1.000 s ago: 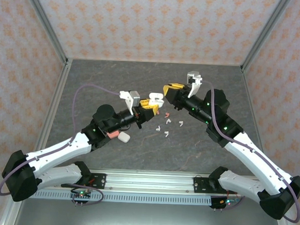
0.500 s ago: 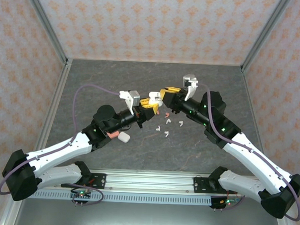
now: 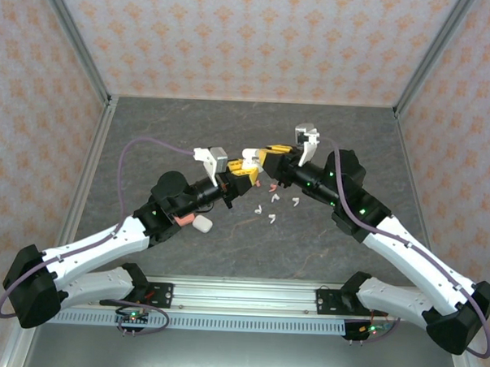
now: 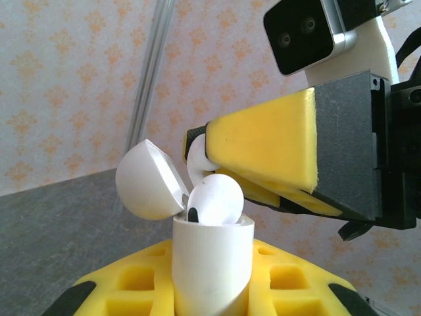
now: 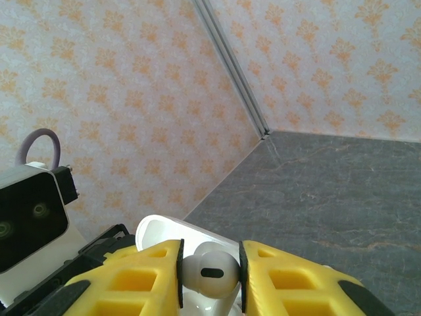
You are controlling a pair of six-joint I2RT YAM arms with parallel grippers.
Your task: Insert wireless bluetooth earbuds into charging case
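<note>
right wrist view: earbud (image 5: 207, 270) stem hidden between the right gripper (image 5: 209, 263) fingers, open charging case (image 5: 161, 227) mostly behind them. left wrist view: case base cut off at bottom edge. top view: loose earbuds (image 3: 270, 209) too small to tell orientation.

Papered walls around a dark table

We see a table (image 3: 150, 131) with a dark grey, faintly veined top, closed in on three sides by walls (image 3: 251, 37) papered pale pink with a repeating orange floral motif. Slim silver metal posts (image 3: 76, 40) rise at the two far corners, and a slotted aluminium rail (image 3: 248, 296) lies along the near edge. The light falls soft and even.
</note>
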